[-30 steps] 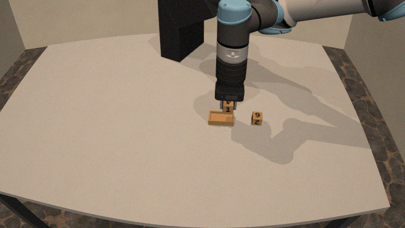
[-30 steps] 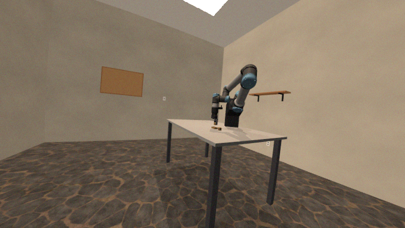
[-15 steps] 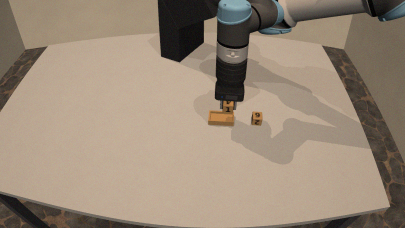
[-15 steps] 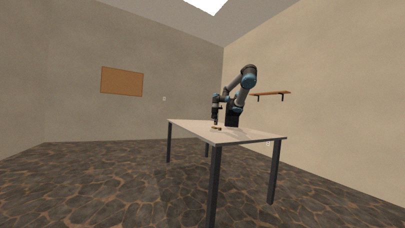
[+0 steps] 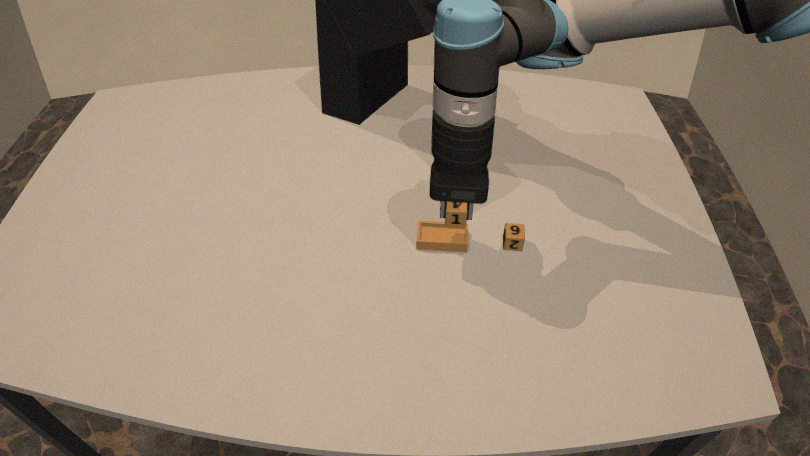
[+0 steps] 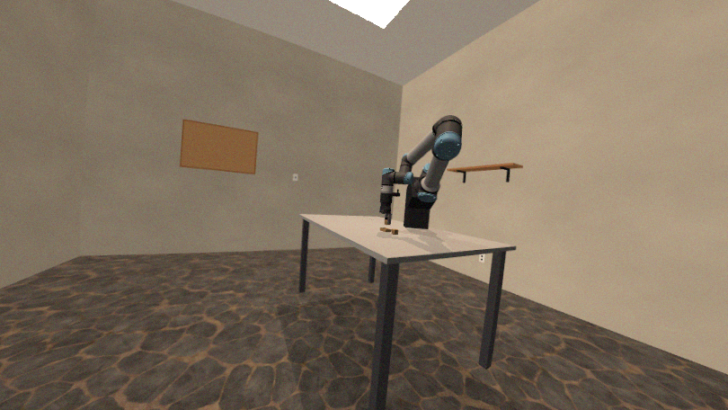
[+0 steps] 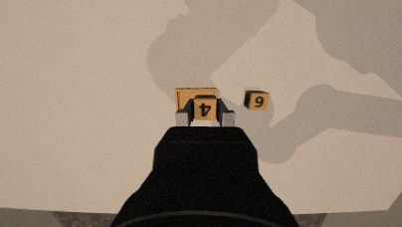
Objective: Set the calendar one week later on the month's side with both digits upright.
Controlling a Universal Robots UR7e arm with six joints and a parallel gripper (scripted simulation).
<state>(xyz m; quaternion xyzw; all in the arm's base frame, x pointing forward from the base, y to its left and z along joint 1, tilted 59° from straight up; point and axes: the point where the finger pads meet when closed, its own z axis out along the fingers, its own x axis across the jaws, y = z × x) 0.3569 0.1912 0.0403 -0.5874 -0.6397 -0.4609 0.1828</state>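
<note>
Fingers grip cube [image 7: 204, 109]: wrist view shows 4, top view shows 1.

Your top view looked down over the table's [image 5: 226, 339] front edge; exterior stood far off; wrist faced downward; all shared it.
</note>
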